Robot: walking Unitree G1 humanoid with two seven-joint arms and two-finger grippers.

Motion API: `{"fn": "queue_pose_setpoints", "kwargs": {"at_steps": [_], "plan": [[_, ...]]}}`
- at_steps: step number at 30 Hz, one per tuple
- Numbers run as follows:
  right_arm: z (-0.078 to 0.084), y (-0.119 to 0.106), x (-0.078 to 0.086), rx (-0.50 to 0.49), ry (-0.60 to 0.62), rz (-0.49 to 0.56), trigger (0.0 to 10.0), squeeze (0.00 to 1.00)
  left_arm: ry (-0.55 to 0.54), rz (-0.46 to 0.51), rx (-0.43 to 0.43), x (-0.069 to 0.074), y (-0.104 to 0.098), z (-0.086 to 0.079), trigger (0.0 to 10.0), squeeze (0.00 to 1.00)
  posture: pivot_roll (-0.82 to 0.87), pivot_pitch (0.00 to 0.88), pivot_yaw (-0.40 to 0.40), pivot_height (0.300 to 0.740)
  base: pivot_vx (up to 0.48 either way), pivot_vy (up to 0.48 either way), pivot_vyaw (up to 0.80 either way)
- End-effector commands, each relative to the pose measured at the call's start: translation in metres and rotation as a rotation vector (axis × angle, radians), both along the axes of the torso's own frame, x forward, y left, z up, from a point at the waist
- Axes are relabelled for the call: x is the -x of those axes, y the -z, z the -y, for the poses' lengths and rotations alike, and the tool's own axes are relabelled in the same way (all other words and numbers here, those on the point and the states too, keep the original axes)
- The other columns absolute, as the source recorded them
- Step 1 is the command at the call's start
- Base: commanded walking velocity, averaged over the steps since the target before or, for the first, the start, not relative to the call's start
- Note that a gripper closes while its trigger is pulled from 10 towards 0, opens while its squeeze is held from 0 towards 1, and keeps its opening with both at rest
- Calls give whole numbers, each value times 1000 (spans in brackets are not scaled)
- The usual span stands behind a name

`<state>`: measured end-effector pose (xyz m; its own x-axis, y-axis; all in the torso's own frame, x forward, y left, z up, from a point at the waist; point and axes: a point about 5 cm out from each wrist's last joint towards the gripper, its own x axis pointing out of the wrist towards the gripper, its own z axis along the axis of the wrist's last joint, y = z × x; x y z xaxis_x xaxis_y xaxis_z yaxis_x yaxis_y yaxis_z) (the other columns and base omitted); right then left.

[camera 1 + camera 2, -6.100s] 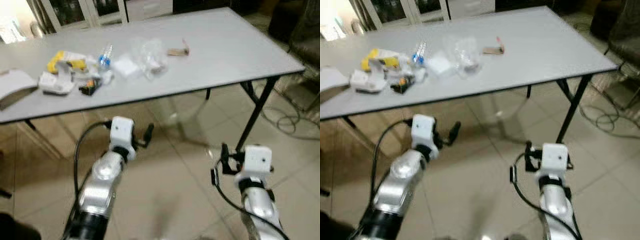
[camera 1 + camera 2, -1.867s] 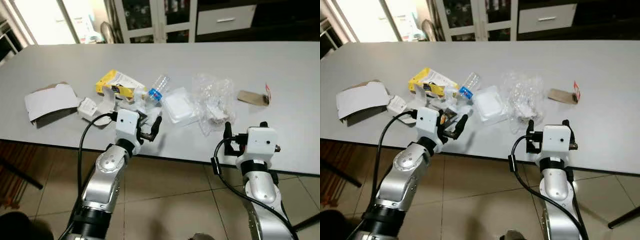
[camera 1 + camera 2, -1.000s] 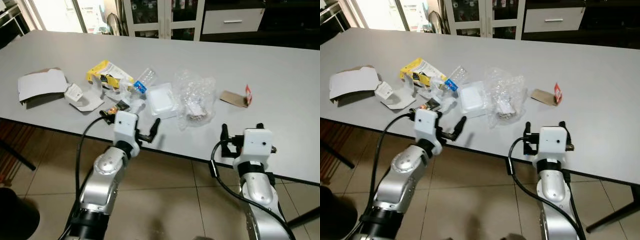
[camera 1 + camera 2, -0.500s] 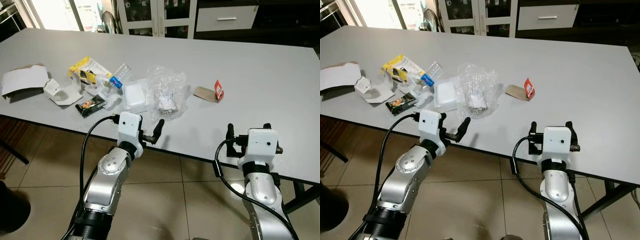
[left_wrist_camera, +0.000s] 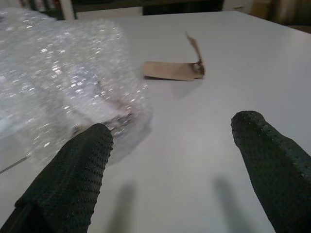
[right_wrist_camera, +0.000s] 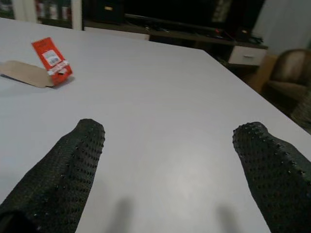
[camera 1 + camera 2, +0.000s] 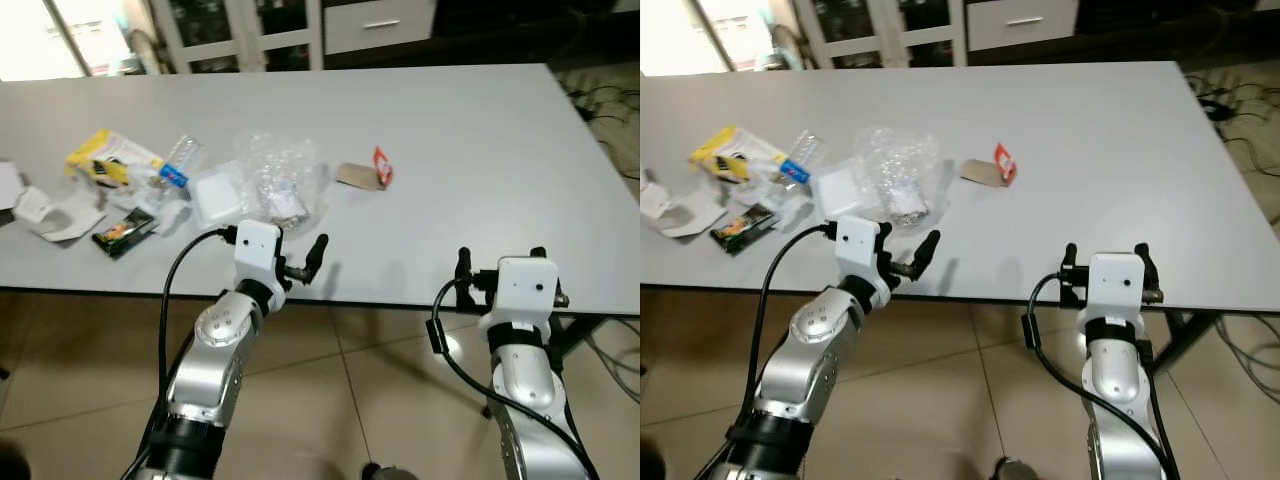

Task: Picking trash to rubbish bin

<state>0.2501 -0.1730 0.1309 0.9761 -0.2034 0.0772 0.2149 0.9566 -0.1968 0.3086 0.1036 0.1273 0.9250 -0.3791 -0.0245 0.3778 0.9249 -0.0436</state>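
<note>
Trash lies on the left half of a grey table (image 7: 480, 150): a yellow packet (image 7: 105, 155), a clear bottle (image 7: 180, 160), a white box (image 7: 215, 195), a bubble-wrap bag (image 7: 275, 185), a dark snack wrapper (image 7: 122, 232) and a brown card with a red tag (image 7: 365, 175). My left gripper (image 7: 308, 262) hovers open at the table's front edge, just in front of the bubble-wrap bag (image 5: 68, 82). Further right along that edge my right gripper (image 7: 1105, 262) is open over bare tabletop, with the red-tagged card (image 6: 43, 65) ahead of it. Neither holds anything.
White torn cardboard (image 7: 50, 215) lies at the table's left end. Glass-door cabinets (image 7: 230, 25) stand behind the table. Cables (image 7: 610, 100) lie on the floor past its right end, and a table leg (image 7: 570, 335) shows under the right corner. Tiled floor lies below me.
The whole view has shifted right along the table, so the trash now sits further left in the picture. Both grippers keep the same open pose at the front edge.
</note>
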Motion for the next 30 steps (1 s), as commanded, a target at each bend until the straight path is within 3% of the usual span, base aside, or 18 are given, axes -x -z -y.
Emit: {"fn": "queue_pose_setpoints", "kwargs": {"at_steps": [1,8,22,25,30], "plan": [[-4,-3,-1,-3,-6,7,10000,0,-1,-2,10,-1,-1,-3,10000,0,-125,82,98,740,0,0,-788],[-8,-2,-2,-11,-22,6,10000,0,11,9,19,0,-4,-2,10000,0,-121,85,102,740,0,0,-689],[-17,-2,-6,-20,-96,-4,10000,0,10,25,-13,-10,-7,-10,10000,0,-119,95,104,740,0,0,0],[-15,-2,-13,-27,-111,-27,10000,0,111,7,-21,-10,-7,-5,10000,0,-115,110,103,740,0,0,0],[-15,-2,-15,-21,-122,-40,10000,0,192,13,-43,-9,-10,-1,10000,0,-113,120,106,740,0,0,0]]}}
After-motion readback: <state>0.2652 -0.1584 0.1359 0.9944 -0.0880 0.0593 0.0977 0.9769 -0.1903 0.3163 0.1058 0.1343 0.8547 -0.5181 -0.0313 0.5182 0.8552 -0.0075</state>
